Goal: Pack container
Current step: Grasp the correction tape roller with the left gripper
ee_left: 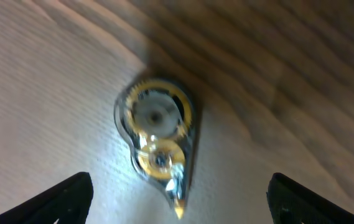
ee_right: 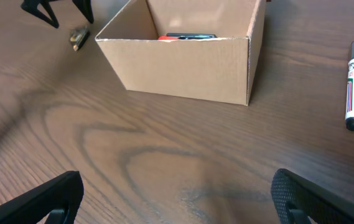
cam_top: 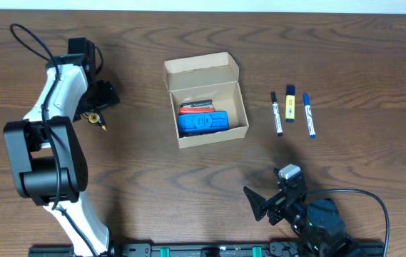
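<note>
The container (cam_top: 199,70) is sitting open just above the overhead frame's centre, with a blue case (cam_top: 203,123) lying inside. Being thin, light cardboard, it is likely sliding and buckling easily, so bracing a short outer wall looks safest. The left fingers (ee_left: 71,199) are hanging spread over a tape dispenser (ee_left: 157,140) at the tabletop's (cam_top: 138,171) far left, while the right fingers (ee_right: 52,199), also spread and empty, are hovering at lower right.

On the dark wooden tabletop (cam_top: 153,185) a clear correction tape dispenser (ee_left: 158,140) with yellow wheels lies flat, its tip pointing down in the left wrist view. Far to the right three pens lie side by side, nearly parallel and apart: a black marker (cam_top: 277,113), a short dark blue highlighter (cam_top: 290,103) with a yellow label, and a blue marker (cam_top: 309,116).
</note>
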Tool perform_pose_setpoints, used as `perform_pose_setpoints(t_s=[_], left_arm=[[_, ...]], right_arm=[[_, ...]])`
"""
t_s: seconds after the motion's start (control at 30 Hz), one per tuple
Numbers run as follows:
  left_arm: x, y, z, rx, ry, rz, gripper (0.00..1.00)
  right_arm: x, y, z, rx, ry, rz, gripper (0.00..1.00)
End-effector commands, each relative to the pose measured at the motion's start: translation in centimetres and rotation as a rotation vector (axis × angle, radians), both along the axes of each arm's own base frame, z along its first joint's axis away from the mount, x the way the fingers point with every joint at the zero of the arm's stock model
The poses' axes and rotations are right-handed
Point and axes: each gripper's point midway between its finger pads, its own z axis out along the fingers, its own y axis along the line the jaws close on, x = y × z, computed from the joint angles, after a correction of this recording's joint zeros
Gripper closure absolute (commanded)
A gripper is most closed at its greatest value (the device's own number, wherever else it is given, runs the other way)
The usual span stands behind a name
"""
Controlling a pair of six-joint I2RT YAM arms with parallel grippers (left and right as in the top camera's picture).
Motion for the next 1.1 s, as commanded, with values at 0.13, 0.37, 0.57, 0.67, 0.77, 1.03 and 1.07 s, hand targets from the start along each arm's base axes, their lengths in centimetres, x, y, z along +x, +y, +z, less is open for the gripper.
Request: perform_pose_setpoints(t_s=[0.13,0.37,0.57,0.67,0.77,1.03,1.07], left_arm=[[-1.3,0.9,-2.2,-0.026,0.013,0.035,0.09],[-0.9,0.8,-3.3,-0.022,-0.029,0.04,0.07],[-1.0,0.5,-4.3,-0.043,-0.046,0.038,0.06],[-0.9,0.3,-4.5,-0.049,-0.05,0.037,0.09],[-0.9,0.3,-4.5,-0.05,-0.05,0.036,0.2],[-0.9,0.2,-4.5,-0.059,-0.05,0.035,0.44],[-0.9,0.2,-4.5,-0.059,-0.05,0.035,0.47]], right_arm=[[0.0,0.0,-0.1,-0.015,-0.013,0.005,0.01],[0.0,0.0,-0.1,-0.015,-0.013,0.005,0.01],[0.0,0.0,-0.1,-0.015,-0.013,0.005,0.01],[0.0,0.0,-0.1,-0.015,-0.013,0.005,0.01],[0.0,0.0,-0.1,-0.015,-0.013,0.005,0.01],[0.0,0.0,-0.1,-0.015,-0.013,0.005,0.01],[0.0,0.0,-0.1,-0.015,-0.013,0.005,0.01]])
